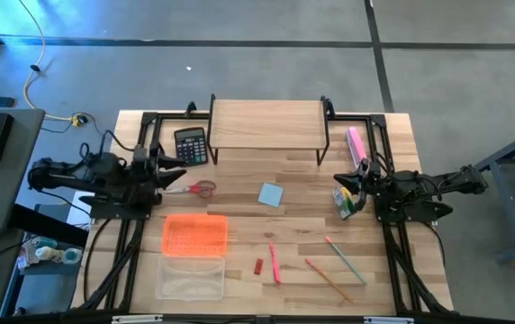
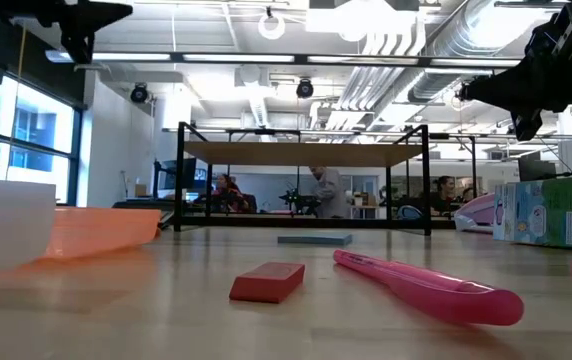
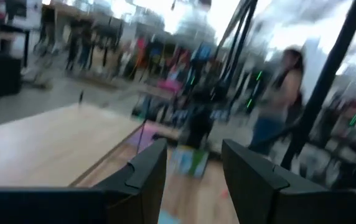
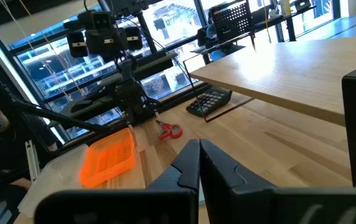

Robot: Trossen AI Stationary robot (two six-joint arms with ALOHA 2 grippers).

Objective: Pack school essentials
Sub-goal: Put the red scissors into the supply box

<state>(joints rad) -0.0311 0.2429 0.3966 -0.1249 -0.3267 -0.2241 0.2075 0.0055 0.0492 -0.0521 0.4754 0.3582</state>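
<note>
Seen from above, your left pincer (image 1: 173, 176) hovers at the worktop's (image 1: 393, 270) left side, just beside the red-handled scissors (image 1: 197, 188), with its fingers (image 3: 142, 174) parted and nothing between them. Your right pincer (image 1: 340, 184) waits at the right side, fingers (image 4: 187, 165) clenched together on nothing, above the yellow-green crayon box (image 1: 347, 203). The light-blue notepad (image 1: 271, 194) lies near the centre, in front of the wooden shelf (image 1: 267, 123). Toward the front edge you find the tiny red piece (image 1: 259, 265), the pink pencil (image 1: 275, 263), the orange pencil (image 1: 328, 280) and the pale pencil (image 1: 344, 259), all loose. The orange tray (image 1: 194, 234) and a clear tray (image 1: 191, 277) sit front-left; the black calculator (image 1: 191, 145) lies beside the shelf.
</note>
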